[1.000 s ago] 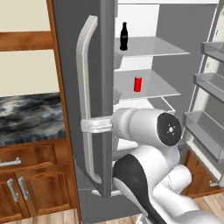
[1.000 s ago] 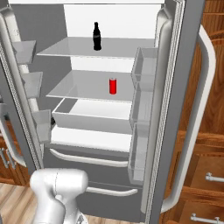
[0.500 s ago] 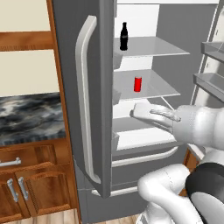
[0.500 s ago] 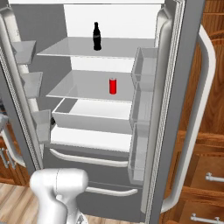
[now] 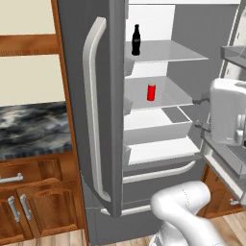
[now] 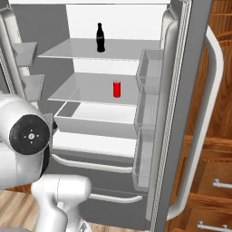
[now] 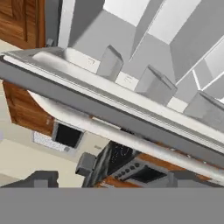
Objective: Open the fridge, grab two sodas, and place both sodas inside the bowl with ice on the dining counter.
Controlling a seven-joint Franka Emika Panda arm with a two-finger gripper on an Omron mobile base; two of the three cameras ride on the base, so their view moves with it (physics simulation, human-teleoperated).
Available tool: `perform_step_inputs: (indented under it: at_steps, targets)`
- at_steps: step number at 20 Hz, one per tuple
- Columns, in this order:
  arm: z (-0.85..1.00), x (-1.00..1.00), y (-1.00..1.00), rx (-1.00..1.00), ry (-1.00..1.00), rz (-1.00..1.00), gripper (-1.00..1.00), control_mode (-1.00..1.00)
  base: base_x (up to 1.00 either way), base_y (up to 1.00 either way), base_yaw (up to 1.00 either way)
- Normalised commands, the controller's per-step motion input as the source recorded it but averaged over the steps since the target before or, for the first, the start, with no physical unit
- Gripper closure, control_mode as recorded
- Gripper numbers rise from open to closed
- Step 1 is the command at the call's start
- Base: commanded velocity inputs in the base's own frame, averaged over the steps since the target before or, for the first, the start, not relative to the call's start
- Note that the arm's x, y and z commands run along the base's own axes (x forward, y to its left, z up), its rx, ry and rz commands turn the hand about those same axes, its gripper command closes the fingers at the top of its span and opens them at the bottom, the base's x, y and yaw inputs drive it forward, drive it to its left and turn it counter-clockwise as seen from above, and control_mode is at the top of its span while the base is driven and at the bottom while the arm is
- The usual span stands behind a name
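Gripper (image 7: pixel 109 181): jaws spread wide, nothing between them; its two dark tips sit at the bottom of the hand view, just off a fridge door edge and long pale handle (image 7: pixel 131 138), apparently free of it, the doors already swung out.

Fridge (image 5: pixel 96 120): both French doors open, white interior exposed. Left door stands edge-on in the left base view with its curved handle facing the room; right door (image 6: pixel 190 108) carries grey bins on its inner side.

Soda (image 6: pixel 100 38): one black bottle, upright on the top shelf, towards the front, well apart from the hand. Likely the next target.

Red can (image 6: pixel 117 89): upright on the middle shelf, below the bottle.

Crisper drawer (image 6: pixel 95 120): beneath the middle shelf.

Wooden cabinets (image 5: pixel 29 202): left of the fridge, under a marbled countertop (image 5: pixel 29 125).
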Motion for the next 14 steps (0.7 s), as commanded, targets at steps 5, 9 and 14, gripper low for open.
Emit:
perform_step_inputs:
  at_steps: [5,9,14]
  targets:
    - [-0.3,0.96,-0.05,0.25,0.19,0.01,-1.0,-1.0,0.0,0.0,0.0]
    - [-0.42,1.0,0.03,0.17,0.16,0.0,-1.0,-1.0,0.0,0.0,0.0]
    - [-0.31,0.83,0.33,0.09,0.11,0.0,-1.0,-1.0,0.0,0.0,0.0]
